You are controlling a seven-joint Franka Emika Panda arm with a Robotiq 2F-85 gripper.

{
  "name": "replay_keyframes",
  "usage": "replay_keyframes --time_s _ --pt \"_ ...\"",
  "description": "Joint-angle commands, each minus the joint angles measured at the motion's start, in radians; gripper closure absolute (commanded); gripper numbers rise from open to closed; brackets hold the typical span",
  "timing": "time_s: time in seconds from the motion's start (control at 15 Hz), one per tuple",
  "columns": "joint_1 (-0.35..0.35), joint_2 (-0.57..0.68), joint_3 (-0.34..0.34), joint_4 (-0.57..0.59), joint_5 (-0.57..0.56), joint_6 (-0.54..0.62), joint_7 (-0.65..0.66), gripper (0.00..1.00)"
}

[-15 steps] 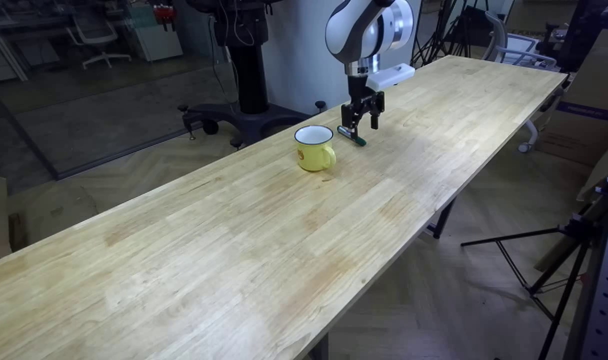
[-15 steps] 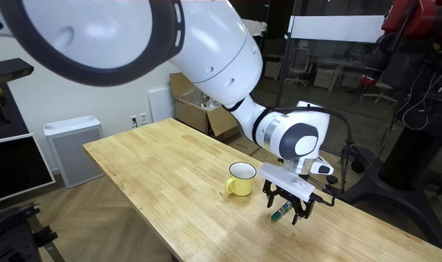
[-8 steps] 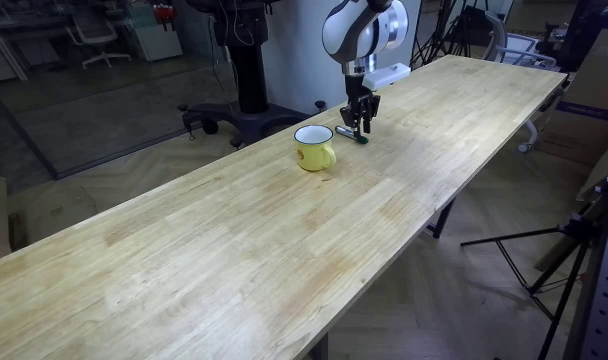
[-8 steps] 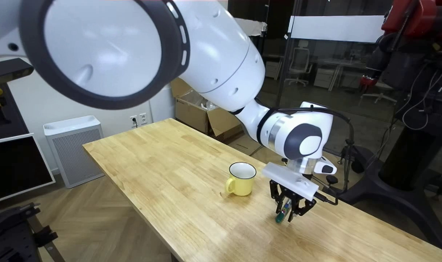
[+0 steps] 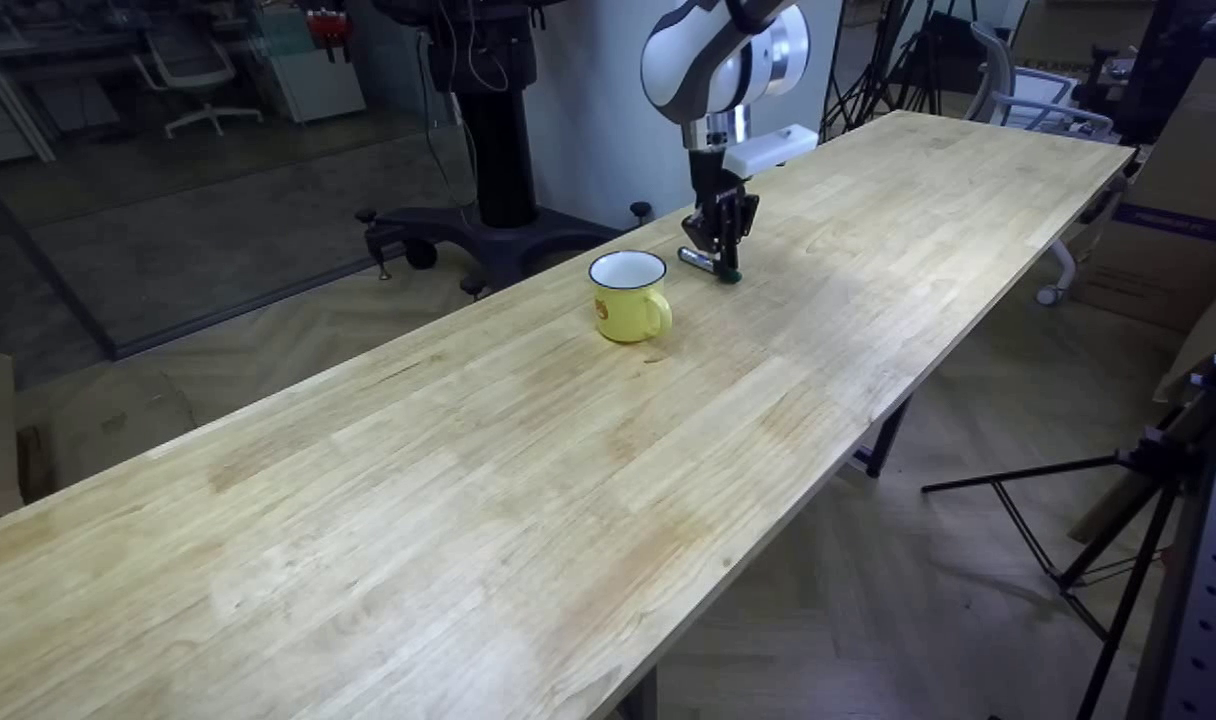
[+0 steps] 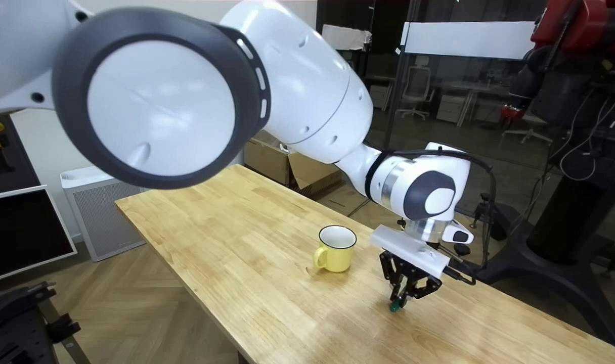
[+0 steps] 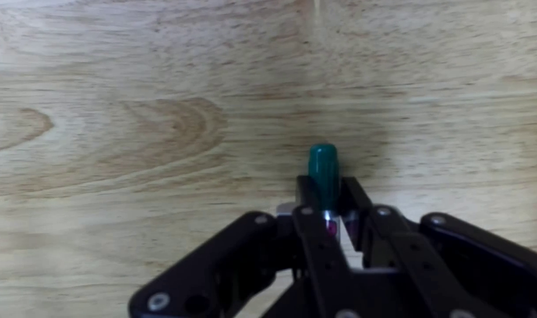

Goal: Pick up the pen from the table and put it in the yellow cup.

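Note:
The pen has a green cap point(image 7: 324, 165) and a shiny body with coloured marks. In the wrist view my gripper point(image 7: 327, 187) is shut on it, with black fingers point(image 7: 356, 194) on either side near the cap end. Much of the pen's body is hidden behind the fingers there. In an exterior view its silvery end point(image 5: 696, 260) sticks out beside the gripper point(image 5: 725, 262), low at the table point(image 5: 448, 480). Whether the pen touches the wood, I cannot tell. The yellow cup point(image 5: 620, 312) stands upright a short way from the pen, its white inside showing in both exterior views.
A dark wheeled stand point(image 5: 503, 230) is close behind the table's long edge. Cardboard boxes point(image 6: 315, 172) lie past the table's end. A black tripod point(image 5: 1068, 580) stands on the floor on the opposite side.
My gripper's fingers have come together from wide apart onto the pen. The gripper and pen have shifted slightly, and the pen has turned a little. The yellow cup has stayed in place.

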Motion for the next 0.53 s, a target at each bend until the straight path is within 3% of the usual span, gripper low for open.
replay_keyframes --time_s 0.0,0.47 --pt "0.004 0.034 -0.008 0.087 -0.019 -0.040 0.024 0.95" --pt "0.083 -0.089 -0.038 -0.031 -0.028 -0.043 0.086 0.95"
